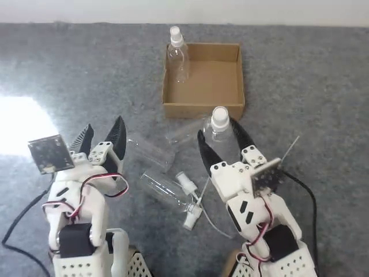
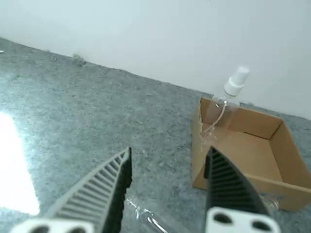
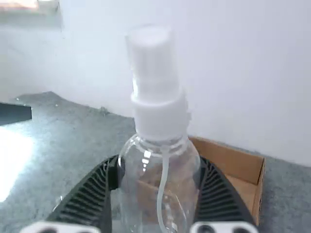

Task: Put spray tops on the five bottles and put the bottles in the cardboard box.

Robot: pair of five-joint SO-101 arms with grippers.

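The right gripper (image 1: pixel 218 131) pinches a clear, rounded plastic bottle (image 1: pixel 222 141) by its sides, holding it upright just in front of the box (image 1: pixel 203 108). Its white spray top (image 1: pixel 219 117) is on, with a thin dip tube running down inside. The box is brown cardboard, square and open-topped, and a capped bottle (image 1: pixel 177 60) stands in its far left corner. Clear uncapped bottles (image 1: pixel 164 190) lie on the grey speckled table (image 1: pixel 300 81) between the arms, with white loose tops (image 1: pixel 185 180) beside them. The left gripper (image 1: pixel 104 126) is partly open, holding nothing
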